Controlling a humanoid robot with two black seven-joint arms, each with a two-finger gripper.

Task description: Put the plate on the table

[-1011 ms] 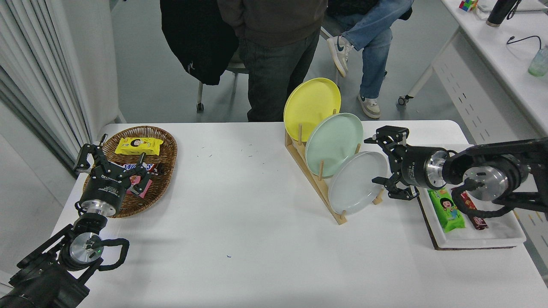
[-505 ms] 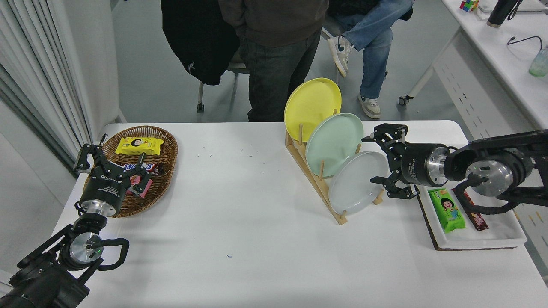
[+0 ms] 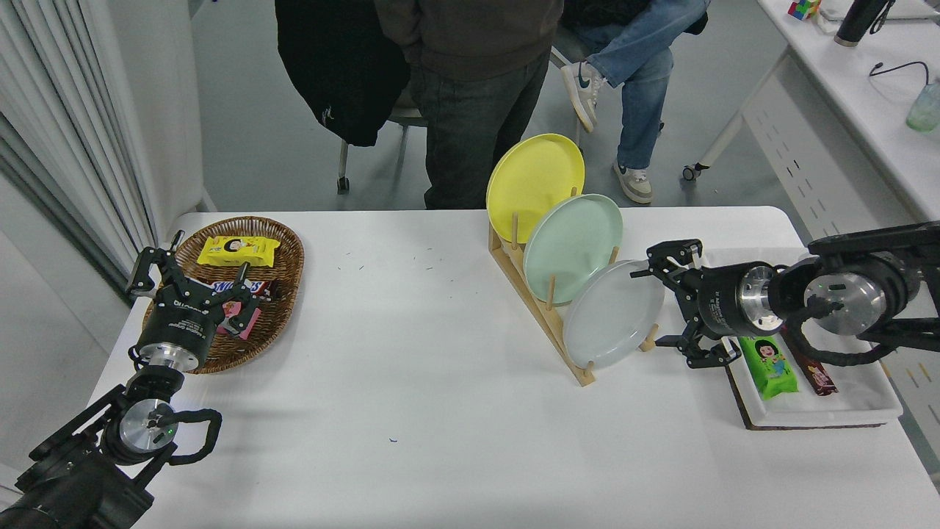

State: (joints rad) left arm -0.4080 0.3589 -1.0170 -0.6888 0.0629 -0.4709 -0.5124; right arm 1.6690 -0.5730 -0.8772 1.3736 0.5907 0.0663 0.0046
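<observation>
The pale grey plate (image 3: 613, 314) stands on edge in the front slot of a wooden rack (image 3: 547, 323) on the white table (image 3: 440, 411). A mint green plate (image 3: 573, 246) and a yellow plate (image 3: 534, 184) stand behind it in the same rack. My right gripper (image 3: 661, 308) is open, just right of the grey plate's right rim, its fingers spread above and below and holding nothing. My left gripper (image 3: 187, 283) is parked open at the lower left, over a basket.
A wicker basket (image 3: 283, 294) with snack packs sits at the left. A white tray (image 3: 844, 400) with a green snack pack and a dark bar sits under my right arm. A person stands at the far side, another sits beside.
My right gripper has dropped lower and drawn slightly back to the right, from level with the grey plate's upper rim to beside its right rim. The plates have not moved.
</observation>
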